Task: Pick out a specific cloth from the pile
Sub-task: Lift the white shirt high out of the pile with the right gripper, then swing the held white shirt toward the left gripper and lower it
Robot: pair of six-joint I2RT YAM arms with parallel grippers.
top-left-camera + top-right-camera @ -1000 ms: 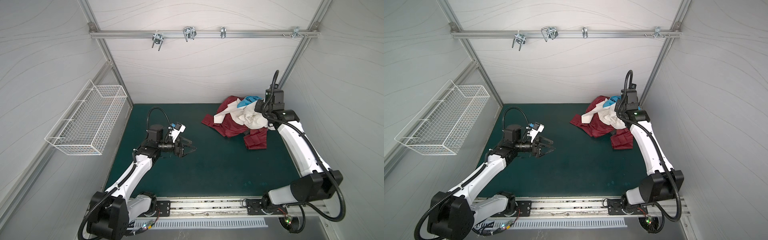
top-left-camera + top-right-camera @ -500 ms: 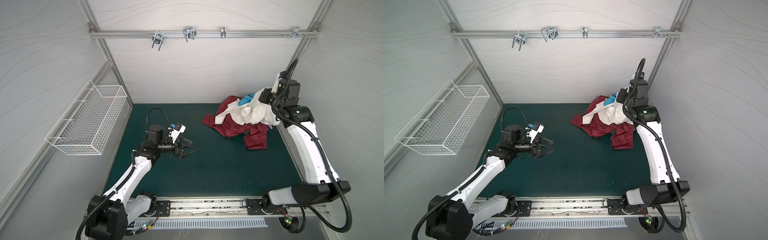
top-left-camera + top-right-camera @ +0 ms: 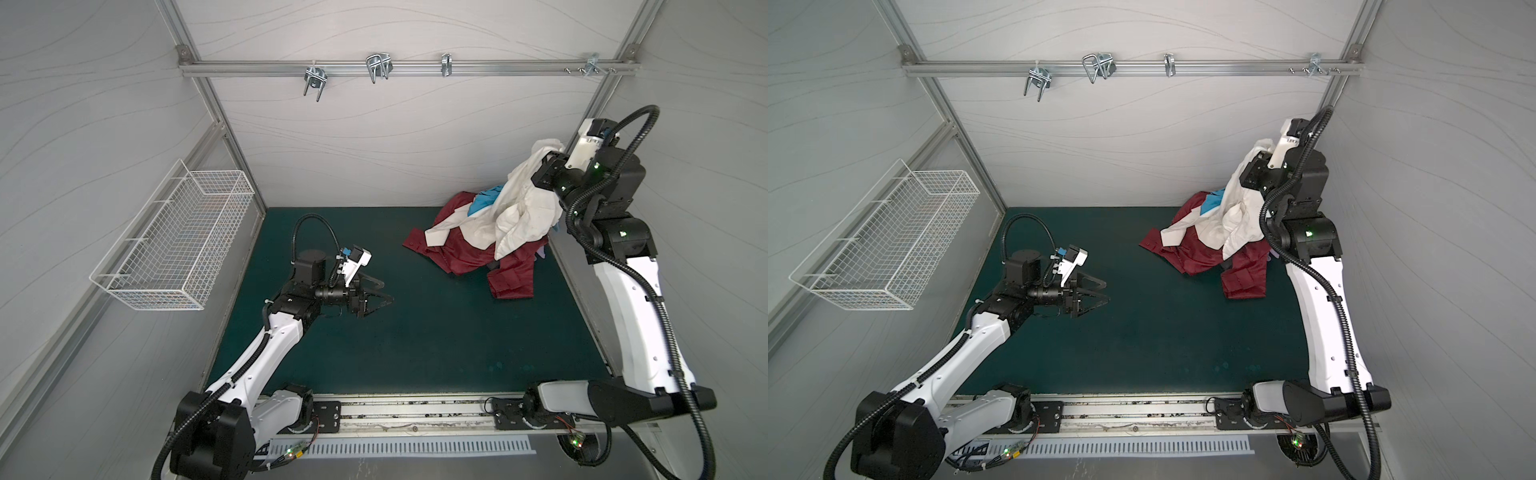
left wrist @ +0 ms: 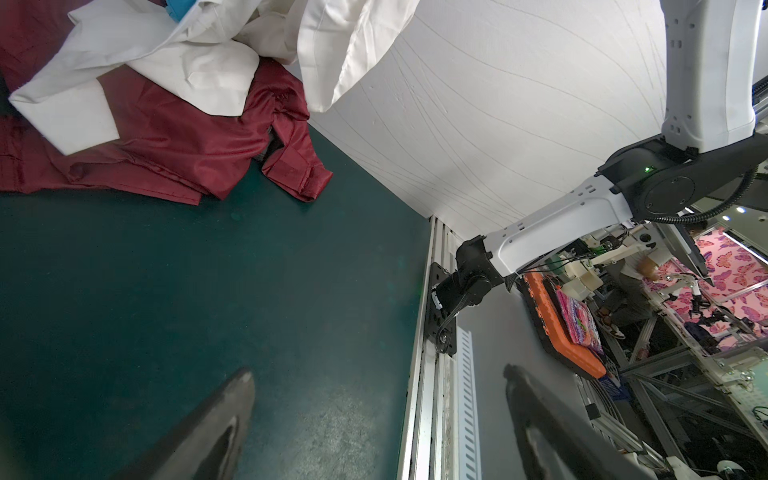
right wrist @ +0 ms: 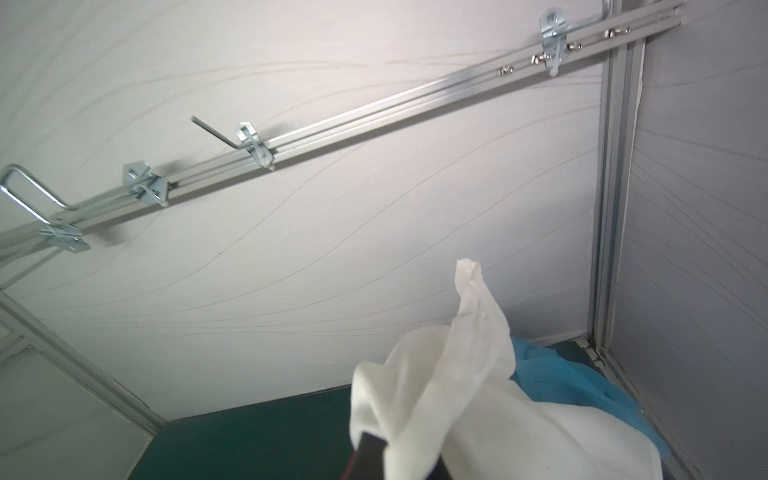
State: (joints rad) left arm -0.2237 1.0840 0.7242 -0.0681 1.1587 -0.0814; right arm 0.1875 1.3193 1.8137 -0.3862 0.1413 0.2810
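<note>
The cloth, an off-white shirt, hangs lifted from the pile at the back right, and its lower folds and a cuff still lie on the maroon shirt. My right gripper is raised high near the right wall and is shut on the cloth's top edge. In the right wrist view the white fabric bunches over the fingers. A bright blue garment peeks out behind the cloth. My left gripper hovers open and empty over the mat's left half, far from the pile.
A white wire basket hangs on the left wall. A metal rail with several hooks runs across the back wall. The right wall stands close beside the raised right arm. The dark green mat covers the floor.
My right arm has risen toward the back right corner, pulling the off-white cloth up out of the pile. The left arm has not moved.
</note>
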